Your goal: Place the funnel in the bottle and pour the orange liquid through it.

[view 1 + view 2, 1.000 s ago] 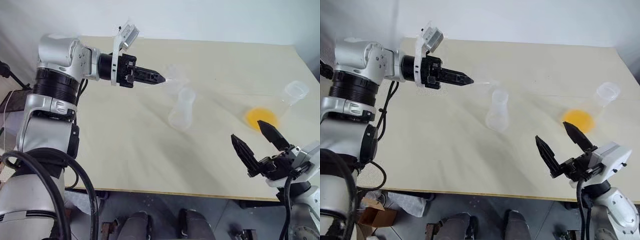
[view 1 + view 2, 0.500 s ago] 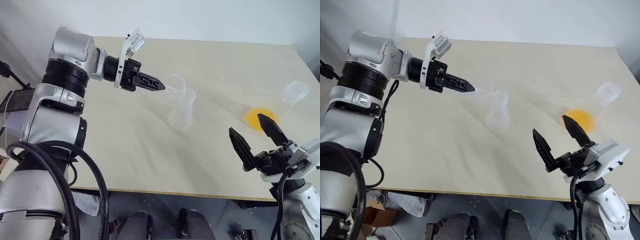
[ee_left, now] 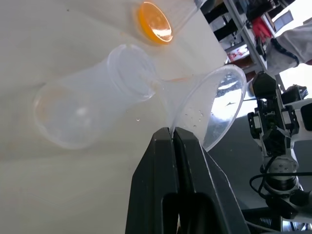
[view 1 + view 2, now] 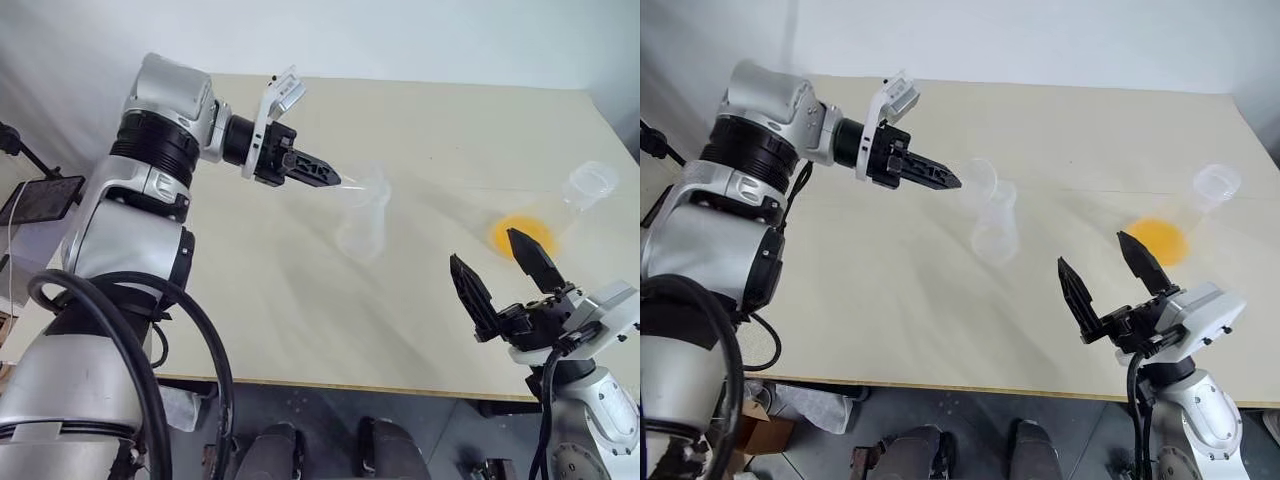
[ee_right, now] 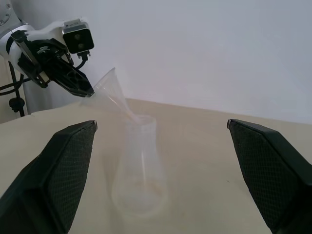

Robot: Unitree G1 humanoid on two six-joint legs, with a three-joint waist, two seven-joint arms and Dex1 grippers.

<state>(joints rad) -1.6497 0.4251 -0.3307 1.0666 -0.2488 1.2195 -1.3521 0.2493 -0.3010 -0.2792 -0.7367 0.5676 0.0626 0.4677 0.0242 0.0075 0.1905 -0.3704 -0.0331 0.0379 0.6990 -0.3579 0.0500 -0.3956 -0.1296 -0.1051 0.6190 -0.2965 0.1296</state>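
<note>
Silver-grey arm segments with black ribbed joints, looping black cables, black textured claws (image 4: 505,272), apparently white wrist housings.

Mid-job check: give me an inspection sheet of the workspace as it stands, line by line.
Surface: pale table, bare where shown.
Funnel: clear funnel pinched at its rim, tilted, spout tip at the bottle's mouth.
Bottle: slim clear flask upright mid-table.
Orange liquid: orange liquid in the wide-mouthed flask near the table's right edge, not yet poured.
Clutter: nothing seen.
Grippers: left gripper shut on the funnel; right gripper open, holding nothing, short of the wide-mouthed flask.
Cables: black cables along the left arm, off the table.
Surroundings: white wall behind; shelving in the left wrist view.
</note>
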